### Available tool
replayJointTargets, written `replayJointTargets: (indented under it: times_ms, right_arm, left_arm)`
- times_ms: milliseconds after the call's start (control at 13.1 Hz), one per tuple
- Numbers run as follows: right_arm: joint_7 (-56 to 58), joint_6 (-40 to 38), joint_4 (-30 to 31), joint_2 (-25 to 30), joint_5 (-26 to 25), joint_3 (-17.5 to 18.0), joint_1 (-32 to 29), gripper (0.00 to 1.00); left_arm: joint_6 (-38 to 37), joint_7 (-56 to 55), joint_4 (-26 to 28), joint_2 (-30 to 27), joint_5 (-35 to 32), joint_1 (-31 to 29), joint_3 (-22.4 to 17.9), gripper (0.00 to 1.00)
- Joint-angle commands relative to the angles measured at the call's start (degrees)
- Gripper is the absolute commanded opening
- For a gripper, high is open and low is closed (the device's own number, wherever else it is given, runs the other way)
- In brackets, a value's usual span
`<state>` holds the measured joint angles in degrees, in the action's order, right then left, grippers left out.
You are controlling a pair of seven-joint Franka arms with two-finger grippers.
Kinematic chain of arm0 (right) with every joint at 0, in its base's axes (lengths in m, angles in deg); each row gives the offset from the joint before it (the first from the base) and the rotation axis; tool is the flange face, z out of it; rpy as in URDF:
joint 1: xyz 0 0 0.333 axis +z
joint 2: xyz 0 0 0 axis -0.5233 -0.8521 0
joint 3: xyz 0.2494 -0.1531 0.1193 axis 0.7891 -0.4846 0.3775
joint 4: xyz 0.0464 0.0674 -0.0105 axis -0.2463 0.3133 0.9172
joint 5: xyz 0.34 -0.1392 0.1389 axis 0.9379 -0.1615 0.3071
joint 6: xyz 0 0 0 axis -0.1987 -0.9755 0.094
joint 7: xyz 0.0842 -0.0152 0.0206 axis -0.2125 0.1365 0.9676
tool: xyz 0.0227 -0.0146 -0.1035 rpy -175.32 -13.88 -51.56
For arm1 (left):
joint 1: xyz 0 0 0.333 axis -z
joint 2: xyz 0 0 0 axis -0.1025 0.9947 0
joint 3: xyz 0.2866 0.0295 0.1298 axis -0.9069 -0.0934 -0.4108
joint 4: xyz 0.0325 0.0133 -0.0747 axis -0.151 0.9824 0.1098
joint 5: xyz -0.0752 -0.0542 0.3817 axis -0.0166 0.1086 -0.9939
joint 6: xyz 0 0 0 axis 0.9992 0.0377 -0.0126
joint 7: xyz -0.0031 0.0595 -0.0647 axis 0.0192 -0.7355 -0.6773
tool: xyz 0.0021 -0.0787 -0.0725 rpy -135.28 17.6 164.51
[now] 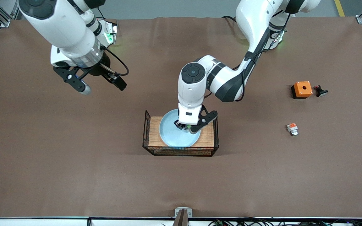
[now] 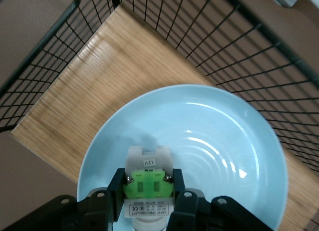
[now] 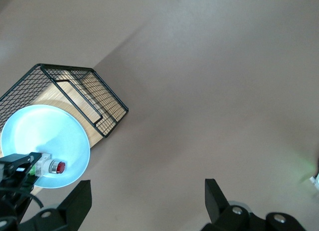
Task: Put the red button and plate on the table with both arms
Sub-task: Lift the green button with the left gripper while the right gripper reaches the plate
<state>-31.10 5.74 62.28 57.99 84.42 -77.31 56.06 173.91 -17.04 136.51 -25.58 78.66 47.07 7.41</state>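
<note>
My left gripper [image 2: 148, 201] is clenched on the red button [image 2: 148, 185], just over the plate [image 1: 171, 133] on the wooden rack [image 1: 154, 139]. My right gripper [image 1: 102, 86], at the rack's 10 o'clock, waits with fingers spread above the table [image 1: 74, 169].

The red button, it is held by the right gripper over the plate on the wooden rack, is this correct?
Not quite: the left gripper holds the red button, as the left wrist view shows. The rest stands: it is over the plate on the wooden rack. The right gripper hangs open over the table.
</note>
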Motion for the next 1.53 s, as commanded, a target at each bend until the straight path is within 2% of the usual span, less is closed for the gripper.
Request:
replayJointTargets:
  times_ms: [0,153,306,459,612,842,995,1148,1454]
  right_arm:
    - [-7.1,1.9,-0.2,-2.2,1.0,-0.4,2.7,1.00]
    - [-13.6,4.5,-0.2,-4.1,1.0,-0.4,4.8,0.99]
    - [-25.0,8.9,-0.4,-6.8,0.8,-0.4,7.3,0.99]
    - [-32.7,12.8,-0.6,-9.2,0.3,-0.4,9.2,0.99]
    - [-41.0,17.4,-0.8,-11.9,-0.3,-0.4,11.3,0.99]
    - [-45.0,22.4,-1.3,-15.5,-2.7,-0.4,12.8,0.98]
    - [-48.4,23.1,-3.8,-19.2,-5.5,-0.4,13.6,0.98]
    - [-48.7,24.3,-3.9,-20.3,-6.5,-0.4,14.1,0.98]
    - [-48.7,27.2,-3.9,-22.8,-6.6,-0.8,14.0,0.97]
  left_arm:
    - [-8.7,3.9,-0.2,-7.1,-0.5,-0.8,-0.8,0.00]
    - [-13.9,7.6,-0.1,-12.2,-0.5,-3.0,-0.8,0.00]
    - [-17.7,12.6,0.1,-15.7,-0.2,-5.9,-0.9,0.00]
    - [-19.3,18.7,1.4,-18.6,-0.2,-10.7,-0.9,0.00]
    - [-20.5,27.5,3.6,-20.0,0.7,-16.6,-0.8,0.00]
    - [-21.0,42.0,7.8,-20.8,1.2,-24.5,-0.8,0.00]
    - [-18.8,47.2,10.5,-20.8,1.2,-29.7,-0.8,0.00]
    - [-16.3,51.4,13.5,-20.6,1.4,-33.9,-0.7,0.00]
    - [-1.1,61.4,26.0,-20.0,1.4,-42.8,-0.8,0.01]
